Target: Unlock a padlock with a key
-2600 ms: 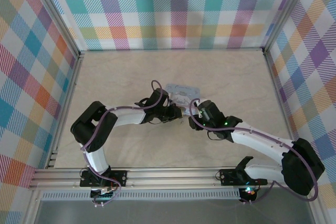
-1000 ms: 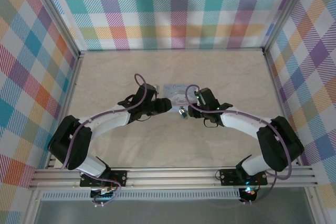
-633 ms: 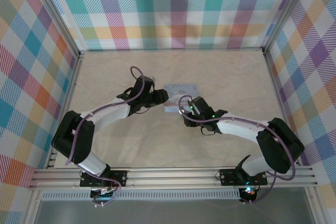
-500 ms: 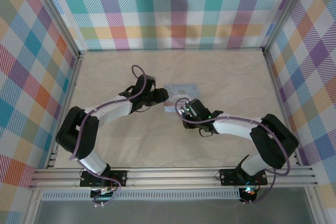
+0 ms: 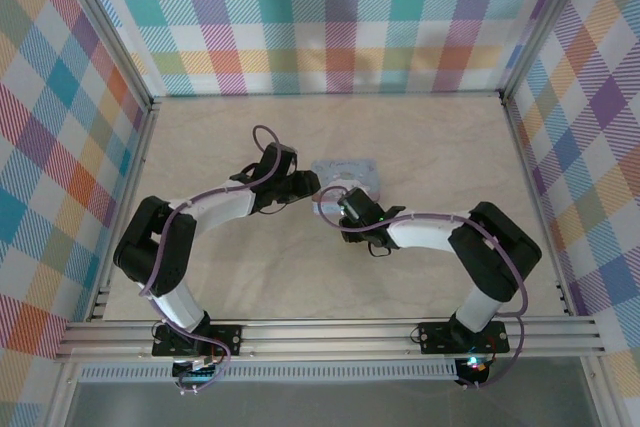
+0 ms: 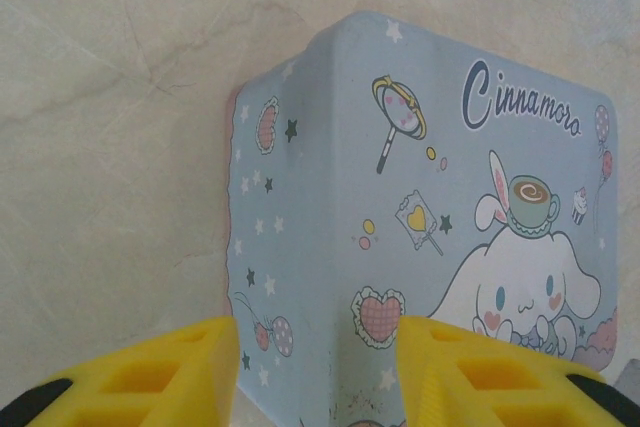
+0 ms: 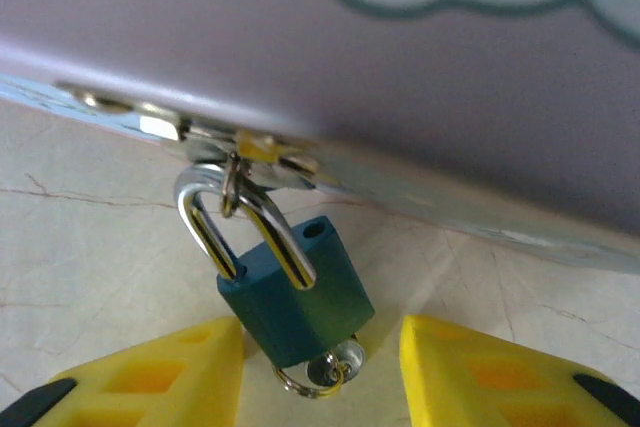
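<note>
The padlock (image 7: pixel 300 297) has a small, dark green, block-shaped body and a bright silver shackle (image 7: pixel 200 217). It hangs tilted from a metal hasp (image 7: pixel 190 132) on the lower edge of the light-blue box (image 7: pixel 400 67), with its body leaning over the pale stone-patterned worktop (image 7: pixel 90 247). 1 small round hole shows on the top face of the body, just beside the shackle's legs. Only 1 leg enters the body, left of the hole, and the other's end is free outside it, so the shackle is not latched.

At the lower end of the body sits the key (image 7: pixel 345 359), a pale silvery round bit with a thin wire ring (image 7: pixel 295 379) through it. Its blade is hidden.

The right gripper (image 7: pixel 320 339) has its 2 yellow fingers parted, with the padlock's lower end between them. 1 finger is just beside the body and there is a clear gap at the other, so nothing is gripped.

From the top view, the box (image 5: pixel 345 169) lies near the middle of the worktop (image 5: pixel 450 147), slightly toward the far edge. The right gripper (image 5: pixel 354 223) is at the box's near edge, where the padlock hangs.

The left gripper (image 5: pixel 312 187) is at the box's left side. In its wrist view, its fingers (image 6: pixel 150 377) stand apart astride 1 corner of the box (image 6: pixel 430 197), which is printed with a white cartoon rabbit, stars and hearts. I cannot tell whether they press on it.
</note>
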You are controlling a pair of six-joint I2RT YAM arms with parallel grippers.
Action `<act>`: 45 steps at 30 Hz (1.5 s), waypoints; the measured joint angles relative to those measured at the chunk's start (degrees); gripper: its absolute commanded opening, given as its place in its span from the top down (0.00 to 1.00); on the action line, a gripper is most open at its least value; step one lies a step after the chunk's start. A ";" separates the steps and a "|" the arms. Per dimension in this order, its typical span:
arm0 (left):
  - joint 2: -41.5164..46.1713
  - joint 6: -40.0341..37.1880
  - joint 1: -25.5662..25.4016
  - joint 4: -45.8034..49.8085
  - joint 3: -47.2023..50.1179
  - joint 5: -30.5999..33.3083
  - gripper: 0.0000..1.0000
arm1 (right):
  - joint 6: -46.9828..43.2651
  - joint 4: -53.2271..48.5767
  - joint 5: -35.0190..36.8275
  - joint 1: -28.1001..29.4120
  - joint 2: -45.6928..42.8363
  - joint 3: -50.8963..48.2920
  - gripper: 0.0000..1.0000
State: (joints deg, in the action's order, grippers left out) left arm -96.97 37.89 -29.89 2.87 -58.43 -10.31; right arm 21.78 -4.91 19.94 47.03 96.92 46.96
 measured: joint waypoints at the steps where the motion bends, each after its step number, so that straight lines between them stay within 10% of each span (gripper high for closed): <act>1: -0.07 0.00 0.04 0.00 0.00 -0.11 0.55 | 0.00 0.15 0.17 0.13 0.13 0.13 0.55; 37: -1.31 0.44 0.59 -1.97 0.00 -1.81 0.56 | -7.10 -1.20 -1.55 1.01 -4.20 -2.40 0.99; 45: -1.77 0.46 0.59 -1.97 0.00 -1.84 0.56 | -11.15 -1.84 -2.86 1.01 -4.85 -2.40 0.74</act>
State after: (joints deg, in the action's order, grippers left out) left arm -98.74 38.35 -29.30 0.91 -58.43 -12.14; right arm 10.63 -6.74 17.08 48.03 92.07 44.56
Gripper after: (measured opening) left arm 0.443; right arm 0.214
